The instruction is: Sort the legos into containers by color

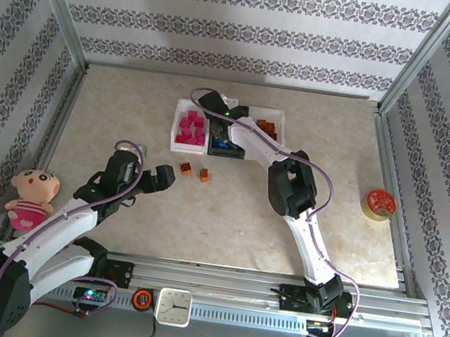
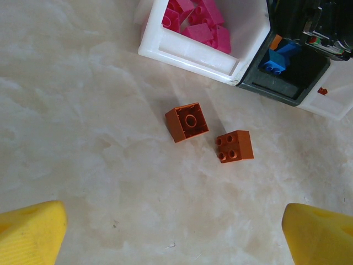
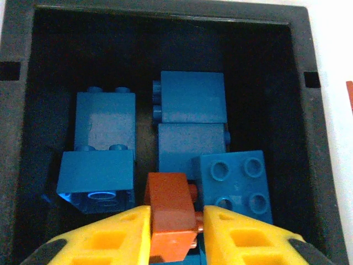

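Observation:
My right gripper (image 3: 175, 232) reaches down into the black container (image 3: 22, 138), and its yellow fingers are shut on an orange lego (image 3: 172, 212) lying among several blue legos (image 3: 193, 96). In the top view that gripper (image 1: 224, 134) hangs over the black bin (image 1: 226, 150), which sits between a white bin (image 1: 175, 123) of pink legos (image 1: 191, 125) and a white bin (image 1: 283, 118) of orange ones. Two orange legos (image 2: 187, 122) (image 2: 234, 146) lie loose on the table in front of the bins (image 1: 186, 169). My left gripper (image 2: 174, 237) hovers wide open just short of them, holding nothing.
A plush doll (image 1: 30, 194) lies at the left edge beside the left arm. A round red-orange disc (image 1: 379, 203) sits at the right edge. A white clock (image 1: 174, 306) stands on the front rail between the arm bases. Metal frame rails bound the table.

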You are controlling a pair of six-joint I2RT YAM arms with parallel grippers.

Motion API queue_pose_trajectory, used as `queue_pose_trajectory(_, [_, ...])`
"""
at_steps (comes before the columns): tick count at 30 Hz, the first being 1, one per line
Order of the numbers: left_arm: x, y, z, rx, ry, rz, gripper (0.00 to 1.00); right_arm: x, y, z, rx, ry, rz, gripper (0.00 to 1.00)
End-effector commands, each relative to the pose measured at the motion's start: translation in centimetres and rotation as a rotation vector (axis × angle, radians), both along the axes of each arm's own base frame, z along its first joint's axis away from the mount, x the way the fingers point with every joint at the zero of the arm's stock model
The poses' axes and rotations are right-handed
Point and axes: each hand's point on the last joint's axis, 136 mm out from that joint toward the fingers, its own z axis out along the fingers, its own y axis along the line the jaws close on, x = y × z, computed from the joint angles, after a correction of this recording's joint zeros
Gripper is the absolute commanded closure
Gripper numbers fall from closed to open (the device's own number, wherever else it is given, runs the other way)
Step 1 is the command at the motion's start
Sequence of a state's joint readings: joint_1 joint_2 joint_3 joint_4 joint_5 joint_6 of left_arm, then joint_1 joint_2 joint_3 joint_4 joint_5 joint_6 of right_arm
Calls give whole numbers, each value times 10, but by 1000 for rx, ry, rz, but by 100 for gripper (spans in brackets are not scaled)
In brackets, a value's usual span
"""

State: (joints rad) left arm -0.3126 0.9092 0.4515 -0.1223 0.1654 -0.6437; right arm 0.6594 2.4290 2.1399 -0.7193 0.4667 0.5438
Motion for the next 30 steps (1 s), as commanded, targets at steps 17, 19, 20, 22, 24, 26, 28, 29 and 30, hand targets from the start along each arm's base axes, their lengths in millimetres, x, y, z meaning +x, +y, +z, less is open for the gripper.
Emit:
queue_pose_trajectory(17, [2,-2,7,-21,-31,-3,0,-6,1,6,-146,-29,69,84])
queue_pose_trajectory(19, [3,-2,8,-21,-34,-3,0,-5,1,11,-146,-40,71,84])
queue_pose_trajectory(20, [3,-2,8,-21,-33,-4,0,-5,2,15,-144,-47,73,84])
queue_pose_trajectory(22, [3,-2,7,-20,-31,-3,0,-6,5,23,-131,-63,79,84])
queue_pose_trajectory(24, [3,-1,8,-20,-33,-2,0,-7,9,32,-121,-82,90,84])
queue_pose_trajectory(26, [3,-1,8,-20,-33,-1,0,-9,14,43,-107,-104,102,84])
queue_pose_trajectory(28, [3,-1,8,-20,-33,-3,0,-10,16,51,-91,-116,107,84])
queue_pose_trajectory(29, [3,-1,8,-20,-34,-4,0,-11,17,56,-79,-125,110,84])
queue_pose_trajectory(30, [3,-2,9,-21,-35,-4,0,-12,17,60,-71,-133,110,84])
